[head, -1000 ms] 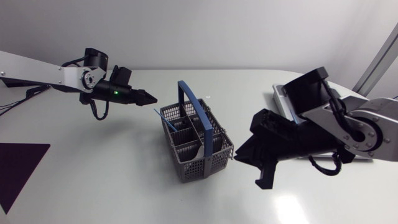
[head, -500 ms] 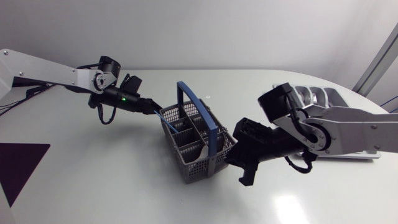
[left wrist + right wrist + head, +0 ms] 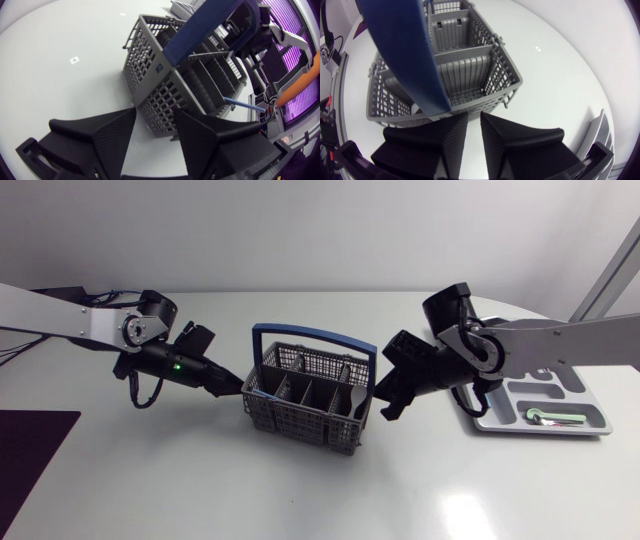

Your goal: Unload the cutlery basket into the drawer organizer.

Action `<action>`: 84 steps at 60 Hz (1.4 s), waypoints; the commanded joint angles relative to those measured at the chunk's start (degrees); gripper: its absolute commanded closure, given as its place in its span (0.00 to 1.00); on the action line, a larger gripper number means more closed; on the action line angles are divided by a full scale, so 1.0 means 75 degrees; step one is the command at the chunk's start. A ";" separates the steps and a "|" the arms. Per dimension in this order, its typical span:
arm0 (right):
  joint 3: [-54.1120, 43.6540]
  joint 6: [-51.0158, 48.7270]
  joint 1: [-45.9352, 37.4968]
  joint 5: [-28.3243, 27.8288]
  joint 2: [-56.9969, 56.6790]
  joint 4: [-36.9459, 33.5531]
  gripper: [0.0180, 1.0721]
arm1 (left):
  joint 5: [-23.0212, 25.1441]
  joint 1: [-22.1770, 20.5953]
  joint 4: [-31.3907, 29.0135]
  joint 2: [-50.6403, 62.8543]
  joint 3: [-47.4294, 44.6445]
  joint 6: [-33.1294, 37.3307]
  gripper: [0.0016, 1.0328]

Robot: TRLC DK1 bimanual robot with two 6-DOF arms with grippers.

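Observation:
The grey cutlery basket (image 3: 300,418) with its blue handle (image 3: 310,333) stands mid-table. My left gripper (image 3: 235,387) is at its left end, open, the basket's corner (image 3: 150,95) just ahead of the gap between the fingers (image 3: 107,132). A thin blue utensil (image 3: 244,104) pokes out of the basket. My right gripper (image 3: 383,408) sits at the basket's right end, its fingers (image 3: 452,137) nearly together with only a slit and nothing seen in it; the basket rim (image 3: 512,75) is just ahead. The grey drawer organizer (image 3: 590,395) lies at the right, holding a green-handled utensil (image 3: 558,418).
A pale utensil (image 3: 358,396) leans in the basket's right compartment. My right arm stretches over the organizer's left part. A dark mat (image 3: 30,450) lies at the table's left edge. Bare tabletop runs along the front.
The basket has turned from slanting to lying crosswise. My left gripper has come down to its left end. My right gripper has shifted and come down a little, still at the basket's right end.

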 commanded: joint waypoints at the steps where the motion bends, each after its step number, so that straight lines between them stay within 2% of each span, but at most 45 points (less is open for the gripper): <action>1: 0.0555 0.0223 0.0109 -0.0197 0.0340 0.0298 0.76 | 0.0338 -0.0136 -0.0118 -0.0469 -0.0418 0.0288 0.47; 21: 0.1539 0.0376 0.0202 -0.0091 0.1160 0.0240 0.76 | 0.0302 0.0122 -0.0106 -0.1032 -0.0911 0.0335 0.47; 45: 0.0930 0.0223 0.0167 -0.0068 0.0949 0.0275 0.76 | 0.0162 0.0251 0.0058 -0.0739 -0.0512 0.0194 0.47; 66: 0.0485 0.0188 0.0132 0.0085 0.0492 0.0286 0.76 | 0.0150 0.0661 0.0093 -0.0633 -0.0430 0.0194 0.44; 67: 0.0449 0.0165 0.0097 0.0085 0.0469 0.0286 0.75 | 0.0138 0.0696 0.0093 -0.0633 -0.0454 0.0218 0.44; 75: 0.0098 0.0036 -0.0056 0.0096 0.0129 0.0286 0.49 | 0.0127 0.1012 0.0093 -0.0645 -0.0559 0.0464 0.39; 84: -0.0312 -0.0128 -0.0173 0.0131 -0.0316 0.0286 0.39 | 0.0115 0.1387 0.0093 -0.1125 -0.0782 0.0745 0.39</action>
